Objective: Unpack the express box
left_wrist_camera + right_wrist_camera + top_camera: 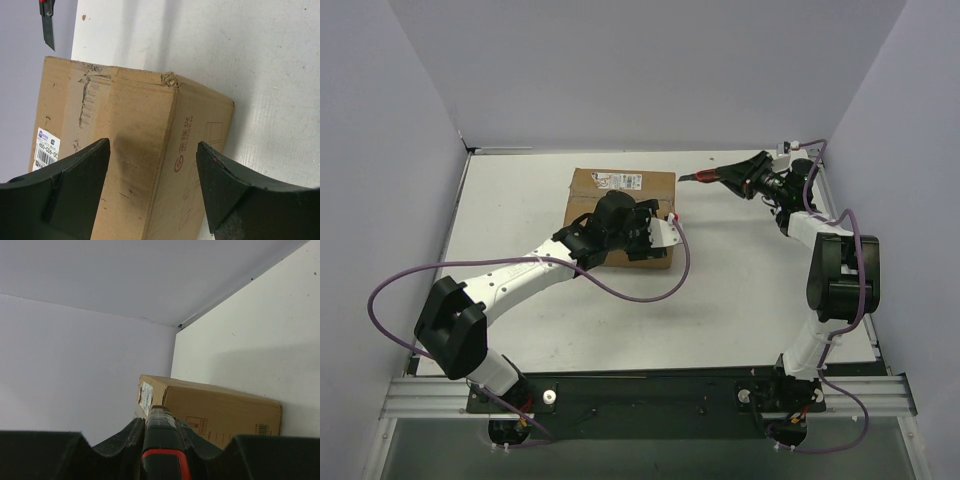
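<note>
While the left gripper (152,150) hangs over the express box (135,125), its jaws stand wide apart and hold nothing. One dark finger (70,185) sits to each side of the box's top edge in the wrist view. Whether the pads touch the cardboard I cannot tell. The spread reads as a bracing posture, ready to pin or straddle the box so it cannot slide when it is cut.

The box lies on the white table (740,290) toward the far side, left of centre, with its white label (46,150) on the far part of its top. Its flaps are still closed. The cardboard shows torn, scuffed patches along the top, but no opening yet.

Off to the right and close to the box, the right gripper (163,440) is clamped on a red-and-black cutter (160,417). The tool lies along the jaws with its tip pointing leftward at the box (620,215). That grip suits drawing the tip along the seam — handle locked, point leading.

The unpacking looks barely begun. The next move would bring the cutter (705,177) across to the box top, and the risk is a shallow pass, or the box shifting if it is not held.
</note>
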Action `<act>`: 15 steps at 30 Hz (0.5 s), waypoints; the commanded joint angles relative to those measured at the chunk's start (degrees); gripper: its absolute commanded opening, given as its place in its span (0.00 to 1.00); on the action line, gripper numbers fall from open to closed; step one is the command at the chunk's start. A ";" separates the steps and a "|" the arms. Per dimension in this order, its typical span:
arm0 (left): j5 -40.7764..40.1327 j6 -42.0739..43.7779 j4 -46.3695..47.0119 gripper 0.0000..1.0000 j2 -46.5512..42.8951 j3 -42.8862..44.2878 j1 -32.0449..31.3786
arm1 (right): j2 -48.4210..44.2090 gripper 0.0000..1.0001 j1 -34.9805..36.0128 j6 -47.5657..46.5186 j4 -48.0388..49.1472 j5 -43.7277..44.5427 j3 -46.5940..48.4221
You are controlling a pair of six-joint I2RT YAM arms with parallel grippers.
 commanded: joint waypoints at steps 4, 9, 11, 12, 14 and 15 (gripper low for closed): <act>0.91 -1.01 0.42 0.79 0.13 1.38 0.39 | -0.22 0.00 0.85 -2.39 3.25 -1.01 1.07; 1.00 -1.01 0.16 0.79 0.21 1.29 0.30 | 0.13 0.00 1.29 -2.66 2.89 -0.84 1.07; 1.00 -1.01 0.25 0.79 0.21 1.21 0.39 | 0.13 0.00 1.64 -2.83 2.81 -0.84 1.07; 1.17 -1.10 0.16 0.79 0.13 1.21 0.39 | 0.21 0.00 1.72 -2.92 2.80 -0.93 0.98; 1.17 -1.18 0.25 0.79 0.21 1.21 0.39 | 0.21 0.00 2.07 -2.92 2.72 -0.93 0.98; 1.17 -1.36 0.25 0.79 0.21 1.12 0.39 | 0.21 0.00 2.16 -2.92 2.72 -1.01 0.80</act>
